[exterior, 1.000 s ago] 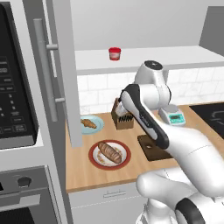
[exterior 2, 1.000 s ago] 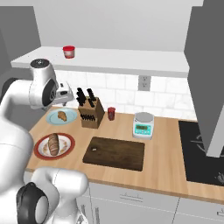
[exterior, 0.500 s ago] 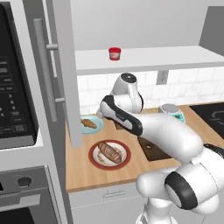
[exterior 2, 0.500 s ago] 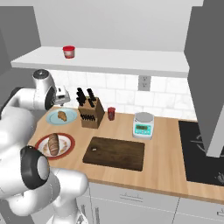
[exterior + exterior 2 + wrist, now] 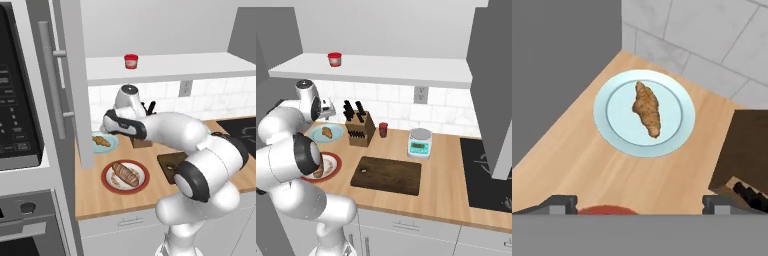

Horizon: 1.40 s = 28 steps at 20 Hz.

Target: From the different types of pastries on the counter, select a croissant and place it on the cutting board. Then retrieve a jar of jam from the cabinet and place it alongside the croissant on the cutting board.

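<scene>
The croissant [image 5: 647, 109], a small golden-brown crescent, lies on a pale blue plate [image 5: 612, 135] at the counter's back left corner [image 5: 101, 141] [image 5: 329, 132]. My gripper [image 5: 639, 205] hovers above it, open, fingertips [image 5: 559, 202] wide apart with nothing between them. The hand [image 5: 106, 125] [image 5: 330, 111] sits just right of the cabinet door [image 5: 70, 75]. The scored loaf [image 5: 126, 174] rests on a red-rimmed plate. The dark cutting board [image 5: 387, 175] lies bare mid-counter and is partly hidden by my arm in the left base view [image 5: 169, 162]. The red jar of jam [image 5: 131, 61] [image 5: 334, 59] stands on the cabinet shelf [image 5: 381, 70].
A knife block [image 5: 358, 131] stands right of the blue plate, close to my hand; its corner shows as the block [image 5: 744, 155]. A small dark red cup [image 5: 383, 129] and a kitchen scale [image 5: 420, 142] sit along the tiled wall. A cooktop [image 5: 491, 170] lies far right, a microwave [image 5: 15, 100] far left.
My arm has swung left and lowered from near the knife block to over the croissant's plate. The gripper has stayed open. Nothing on the counter moved.
</scene>
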Motion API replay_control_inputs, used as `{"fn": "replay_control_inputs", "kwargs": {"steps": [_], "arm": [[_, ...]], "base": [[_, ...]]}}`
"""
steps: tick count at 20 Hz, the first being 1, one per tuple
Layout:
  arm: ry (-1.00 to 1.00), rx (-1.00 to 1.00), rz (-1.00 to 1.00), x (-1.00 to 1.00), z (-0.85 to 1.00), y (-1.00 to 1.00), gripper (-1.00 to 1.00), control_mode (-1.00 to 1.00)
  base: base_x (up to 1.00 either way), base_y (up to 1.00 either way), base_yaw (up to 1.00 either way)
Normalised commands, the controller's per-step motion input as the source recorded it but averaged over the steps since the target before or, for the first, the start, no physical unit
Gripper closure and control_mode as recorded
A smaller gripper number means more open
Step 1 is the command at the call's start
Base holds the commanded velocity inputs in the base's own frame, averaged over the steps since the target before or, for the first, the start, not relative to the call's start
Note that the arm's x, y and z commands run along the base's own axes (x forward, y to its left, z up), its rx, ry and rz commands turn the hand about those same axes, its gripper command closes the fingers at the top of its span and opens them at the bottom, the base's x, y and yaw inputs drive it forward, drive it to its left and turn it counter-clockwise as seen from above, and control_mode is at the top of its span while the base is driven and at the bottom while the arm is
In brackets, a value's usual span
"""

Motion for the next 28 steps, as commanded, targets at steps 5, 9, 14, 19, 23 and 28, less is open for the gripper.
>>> {"fn": "replay_control_inputs", "kwargs": {"steps": [5,9,14,19,23,28], "arm": [[-0.04,0.00,0.00,0.24,-0.54,0.06,-1.00,-1.00],[0.00,-0.02,0.00,0.25,-0.34,0.37,-1.00,-1.00],[0.00,0.00,0.00,0.59,-0.21,0.23,-1.00,-1.00],[0.00,0.00,0.00,0.25,-0.18,0.12,-1.00,-1.00],[0.00,0.00,0.00,0.15,-0.25,0.12,-1.00,-1.00],[0.00,0.00,0.00,0.31,-0.25,0.01,-1.00,-1.00]], "base": [[0.00,0.00,0.00],[0.00,0.00,0.00],[0.00,0.00,0.00],[0.00,0.00,0.00],[0.00,0.00,0.00],[0.00,0.00,0.00]]}}
